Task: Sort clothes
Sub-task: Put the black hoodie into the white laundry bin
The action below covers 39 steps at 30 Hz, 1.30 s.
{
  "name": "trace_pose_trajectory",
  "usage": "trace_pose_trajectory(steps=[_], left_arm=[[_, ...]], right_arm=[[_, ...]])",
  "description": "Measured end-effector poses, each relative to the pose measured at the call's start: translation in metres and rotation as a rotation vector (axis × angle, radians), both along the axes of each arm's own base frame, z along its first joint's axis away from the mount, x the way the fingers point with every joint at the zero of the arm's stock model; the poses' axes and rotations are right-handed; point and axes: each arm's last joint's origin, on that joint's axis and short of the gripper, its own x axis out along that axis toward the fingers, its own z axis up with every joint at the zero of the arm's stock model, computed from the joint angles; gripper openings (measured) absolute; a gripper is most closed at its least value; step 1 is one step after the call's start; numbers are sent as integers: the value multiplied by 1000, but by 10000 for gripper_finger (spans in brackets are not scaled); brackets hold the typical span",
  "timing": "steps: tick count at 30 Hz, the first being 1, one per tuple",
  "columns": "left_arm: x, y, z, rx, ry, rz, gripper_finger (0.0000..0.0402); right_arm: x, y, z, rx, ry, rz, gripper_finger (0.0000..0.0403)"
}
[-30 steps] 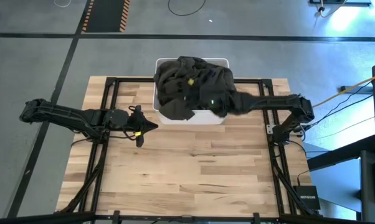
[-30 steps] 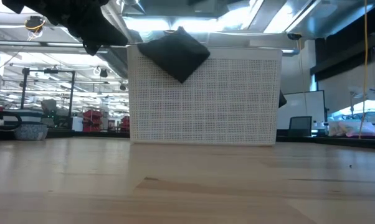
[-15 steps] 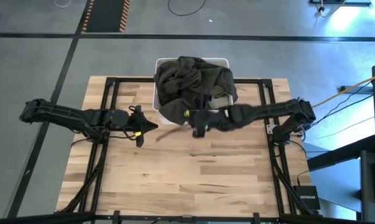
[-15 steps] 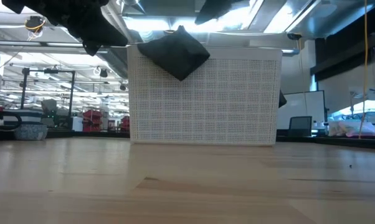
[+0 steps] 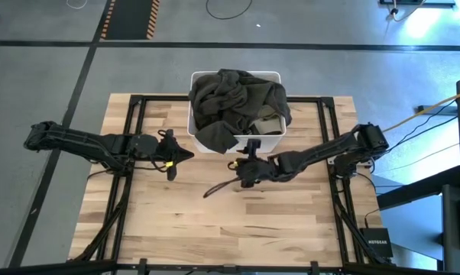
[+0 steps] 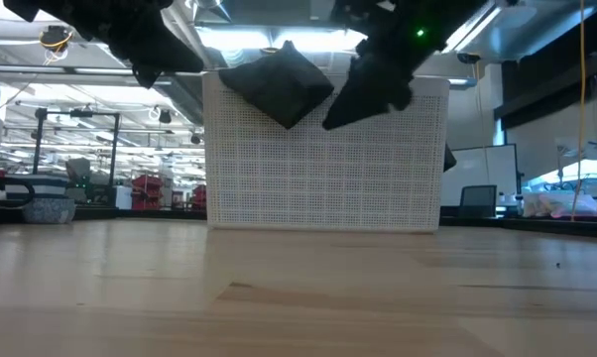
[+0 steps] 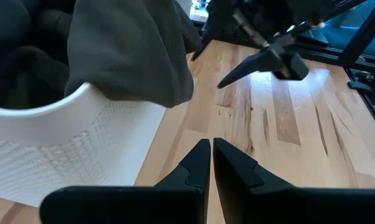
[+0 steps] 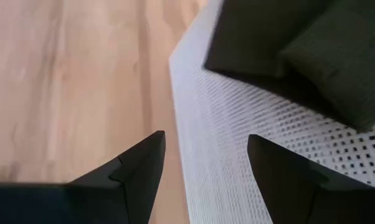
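The right gripper (image 5: 247, 169) hangs above the pale wooden plank table (image 5: 238, 229), just in front of the white perforated rectangular plastic bin (image 5: 272, 141). Its two dark fingers (image 8: 137, 168) stand apart with nothing between them; past them the right wrist view shows bare table, the bin's mesh wall and dark fabric, the bin lying just beyond the fingertips and to one side. In the low view this gripper (image 6: 368, 84) sits high, level with the bin's upper edge, and whether it touches the bin cannot be told from that angle.

The heap of soft olive-grey and dark fabric clothes (image 5: 238, 103) fills the bin behind the right gripper, piled above the rim. One dark fold (image 6: 279, 84) drapes over the bin's front wall on the side nearer the left arm.

The left gripper (image 5: 186, 155) waits above the table, just beside the bin's front corner and well apart from the right gripper. Its fingers (image 7: 197, 165) are pressed together on nothing, pointing toward the right gripper.
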Motion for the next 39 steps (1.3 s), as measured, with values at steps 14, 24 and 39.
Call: trace_pose_trajectory(steps=[14, 24, 39], left_arm=[[0, 1, 0, 5, 0, 2, 15], [0, 1, 0, 3, 0, 3, 15], [-2, 1, -4, -4, 45, 6, 15]], right_arm=[[35, -13, 36, 78, -432, -6, 246], [51, -79, 100, -42, -549, -220, 246], [2, -95, 149, -146, -199, -365, 246]])
